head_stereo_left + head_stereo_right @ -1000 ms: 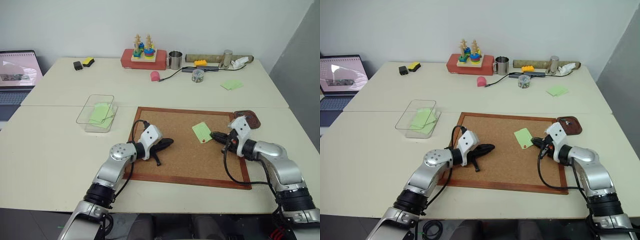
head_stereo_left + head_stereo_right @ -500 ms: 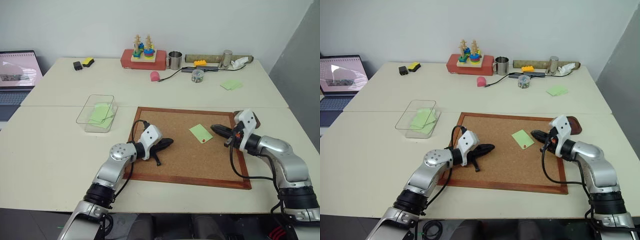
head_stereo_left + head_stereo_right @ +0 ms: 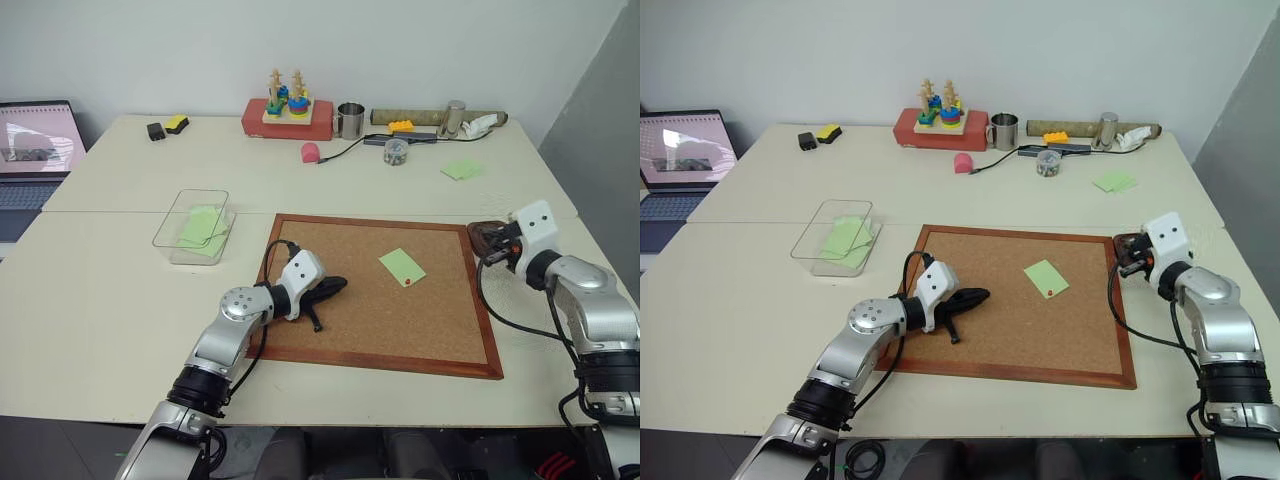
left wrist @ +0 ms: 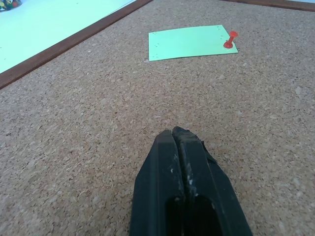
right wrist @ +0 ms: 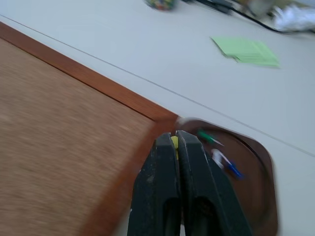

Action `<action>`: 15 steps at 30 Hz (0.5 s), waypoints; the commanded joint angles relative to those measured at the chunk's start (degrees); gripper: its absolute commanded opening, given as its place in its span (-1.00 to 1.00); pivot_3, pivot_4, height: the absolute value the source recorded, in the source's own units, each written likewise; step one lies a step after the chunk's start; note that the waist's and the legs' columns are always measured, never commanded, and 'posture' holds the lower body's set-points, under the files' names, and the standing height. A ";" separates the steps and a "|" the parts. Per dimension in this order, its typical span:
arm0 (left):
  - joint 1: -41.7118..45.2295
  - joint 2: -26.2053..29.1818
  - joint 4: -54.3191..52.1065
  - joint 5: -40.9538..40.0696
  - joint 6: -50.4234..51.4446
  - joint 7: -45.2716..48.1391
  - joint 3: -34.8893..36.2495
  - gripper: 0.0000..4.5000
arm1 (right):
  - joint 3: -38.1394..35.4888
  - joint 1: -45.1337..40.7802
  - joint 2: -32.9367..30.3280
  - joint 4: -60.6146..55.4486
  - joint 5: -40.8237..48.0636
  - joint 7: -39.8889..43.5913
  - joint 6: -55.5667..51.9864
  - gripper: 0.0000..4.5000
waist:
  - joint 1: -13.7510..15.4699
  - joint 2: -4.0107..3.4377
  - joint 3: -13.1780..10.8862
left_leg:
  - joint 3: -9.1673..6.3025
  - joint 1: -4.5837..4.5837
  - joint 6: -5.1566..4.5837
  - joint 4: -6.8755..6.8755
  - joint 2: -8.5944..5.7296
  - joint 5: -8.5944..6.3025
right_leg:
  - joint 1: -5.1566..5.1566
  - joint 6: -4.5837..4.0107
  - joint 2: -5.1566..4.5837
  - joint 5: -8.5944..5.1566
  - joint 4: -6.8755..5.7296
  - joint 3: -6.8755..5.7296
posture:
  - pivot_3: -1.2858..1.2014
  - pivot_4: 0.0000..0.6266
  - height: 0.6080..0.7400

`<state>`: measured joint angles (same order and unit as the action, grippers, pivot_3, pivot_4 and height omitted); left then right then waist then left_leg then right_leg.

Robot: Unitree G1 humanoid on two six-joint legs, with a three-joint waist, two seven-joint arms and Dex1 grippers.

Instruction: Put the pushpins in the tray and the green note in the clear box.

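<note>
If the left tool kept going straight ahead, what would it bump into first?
Probably the green note with its red pin. The shut left tool points across bare cork board toward them.

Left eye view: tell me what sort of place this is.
Probably an office or lab set up for robot tabletop tests. Plain pale tables stand against a bare wall, an open laptop sits at the left edge, and a cork board, a stacking toy and a clear box are laid out like props.

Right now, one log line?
right gripper: shut on yellow pin, at tray | left gripper: shut | red pin: in note
</note>
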<state>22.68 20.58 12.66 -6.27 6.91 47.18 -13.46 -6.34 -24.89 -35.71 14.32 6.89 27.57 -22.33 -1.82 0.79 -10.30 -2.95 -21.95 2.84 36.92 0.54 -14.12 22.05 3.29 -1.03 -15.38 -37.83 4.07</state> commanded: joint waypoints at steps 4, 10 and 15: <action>-1.71 0.57 3.99 2.99 1.27 0.25 -2.44 -1.00 | -1.01 -4.83 1.29 7.34 -3.05 -5.51 5.25 -1.00 | -0.02 -0.01 0.01 | 0.01 0.00 0.00 0.03 -0.01 0.00 | 0.00 0.03 0.00 0.02 -0.01 0.01 | 0.03 -0.52 1.00; -1.79 0.59 3.92 3.06 1.26 0.12 -2.49 -1.00 | -1.52 -5.63 1.88 9.94 -2.68 -5.61 6.65 -0.58 | 0.01 -0.01 0.01 | 0.00 0.00 0.00 0.02 -0.01 0.00 | -0.02 0.03 0.00 0.02 0.00 0.01 | 0.03 -0.52 1.00; -2.00 0.69 3.69 3.07 1.35 0.13 -2.53 -1.00 | -2.08 -5.72 2.12 9.81 -2.42 -5.87 7.28 -0.05 | 0.01 -0.02 0.01 | 0.00 0.00 0.00 0.02 -0.01 0.00 | -0.02 0.03 0.00 0.02 0.00 0.01 | 0.03 -0.52 1.00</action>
<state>22.83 20.58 12.88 -6.25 6.76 47.15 -13.60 -6.76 -29.40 -33.24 25.21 3.98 22.29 -16.56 -1.81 0.77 -10.29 -2.95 -21.95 2.84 36.94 0.53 -14.12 22.03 3.32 -1.03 -15.36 -37.83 4.09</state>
